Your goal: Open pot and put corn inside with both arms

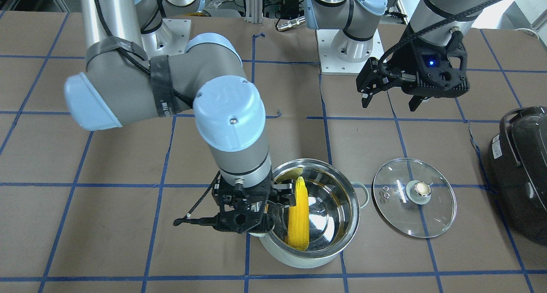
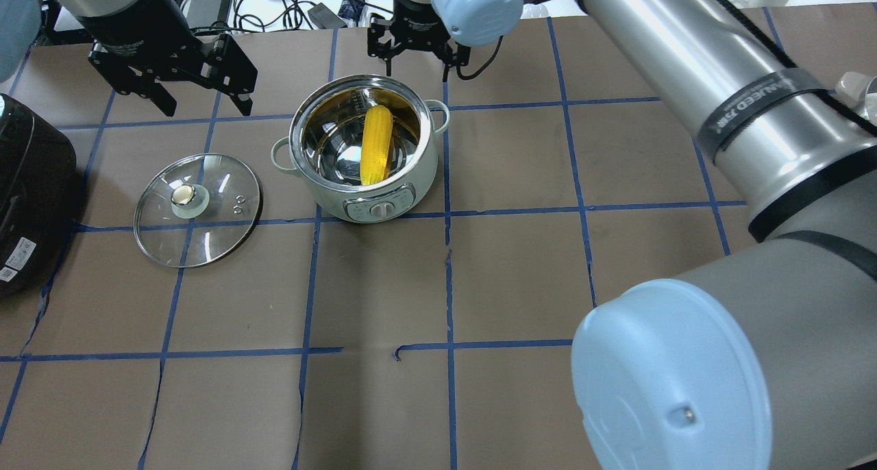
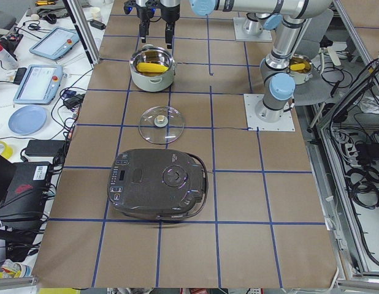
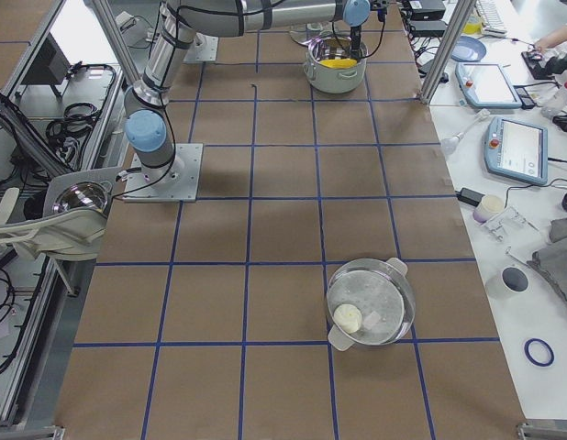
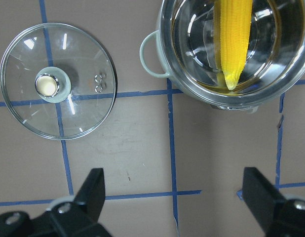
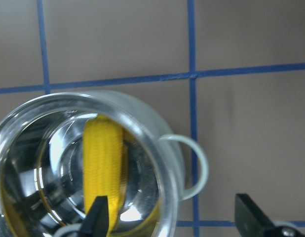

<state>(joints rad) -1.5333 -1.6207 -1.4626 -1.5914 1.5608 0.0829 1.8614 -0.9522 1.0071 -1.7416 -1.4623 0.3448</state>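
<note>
1. Placement. The lid (image 2: 205,230) lies flat on the table, knob up, on the robot's left of the pot (image 2: 411,175) and just apart from it. This leaves the pot mouth fully clear. The corn (image 2: 377,144) is inside the pot, slanted across the bowl with its pointed end toward the robot. Judged from this, both task steps look complete.

2. Right gripper (image 2: 416,71). It hangs above the pot's right rim, fingers pointing down. The jaws are spread wide and hold nothing. It appears clear of the corn, but contact cannot be ruled out.

3. Left gripper (image 2: 204,107). It hovers left of the pot, beyond the lid. The jaws are wide apart, empty and touching nothing.
</note>
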